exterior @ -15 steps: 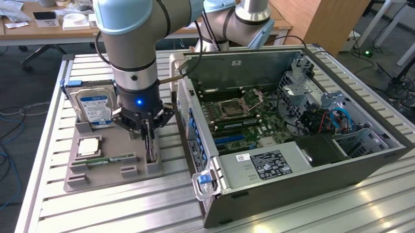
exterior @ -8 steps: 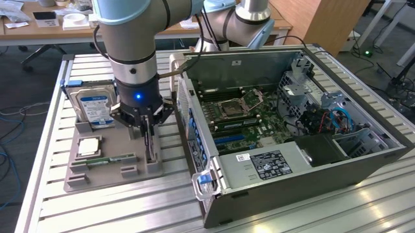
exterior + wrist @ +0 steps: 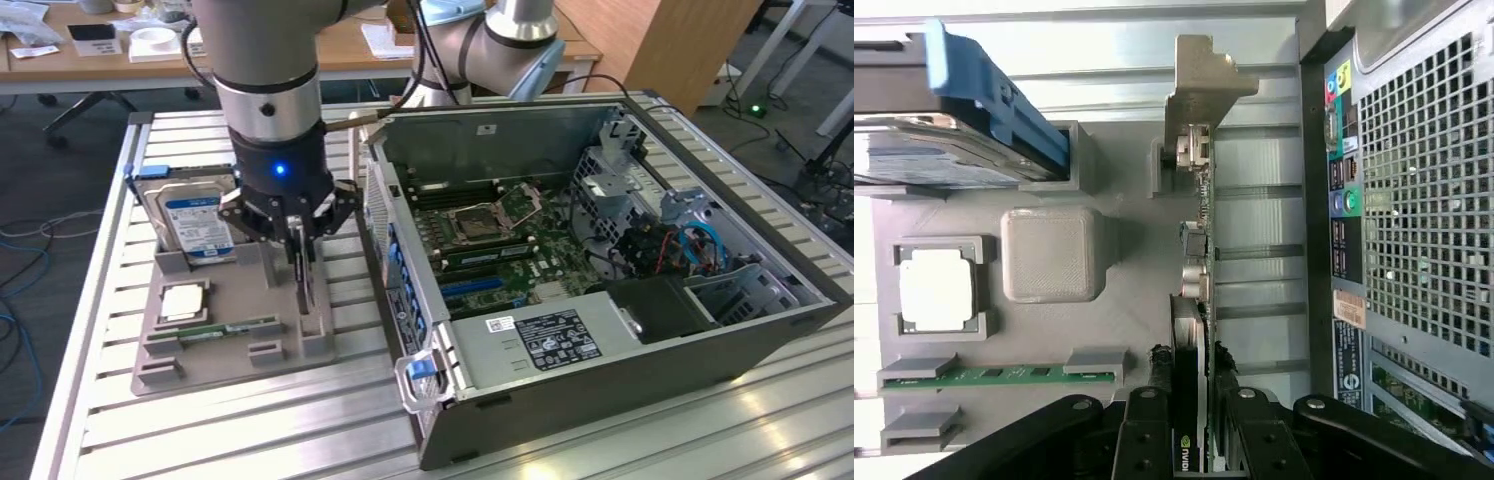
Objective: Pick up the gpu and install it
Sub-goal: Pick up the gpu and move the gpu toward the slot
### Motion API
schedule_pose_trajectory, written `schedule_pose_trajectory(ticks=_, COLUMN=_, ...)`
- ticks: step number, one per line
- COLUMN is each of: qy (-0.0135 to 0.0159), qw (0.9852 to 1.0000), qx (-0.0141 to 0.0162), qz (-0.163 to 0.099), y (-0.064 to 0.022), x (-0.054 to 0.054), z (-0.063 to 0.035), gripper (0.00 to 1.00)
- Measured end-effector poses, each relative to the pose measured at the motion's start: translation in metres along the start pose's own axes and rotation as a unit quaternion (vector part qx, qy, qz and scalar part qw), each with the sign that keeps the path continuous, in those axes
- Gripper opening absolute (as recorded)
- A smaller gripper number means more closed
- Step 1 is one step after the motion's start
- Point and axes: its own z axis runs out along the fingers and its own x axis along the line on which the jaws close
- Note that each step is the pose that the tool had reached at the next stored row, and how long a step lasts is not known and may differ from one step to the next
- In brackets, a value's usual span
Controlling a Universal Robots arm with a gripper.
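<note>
On ribbed aluminium table: grey parts fixture at the exterior view's left; just beside it, open desktop computer case laid on its side, interior facing up.

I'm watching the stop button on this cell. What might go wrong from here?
1. The gripper sits at the end of the gpu far from its silver bracket, so the card might tilt or bind in the gray holder when lifted.
2. The computer case wall stands close beside the card; a swinging bracket end could strike it.
</note>
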Motion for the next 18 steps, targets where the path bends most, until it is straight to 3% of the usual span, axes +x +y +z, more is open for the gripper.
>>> schedule_pose_trajectory(ticks=18, qy=-0.0004, qw=1.0, qx=0.0, qz=0.0, y=0.0024, x=-0.002, z=-0.0721, gripper=0.26)
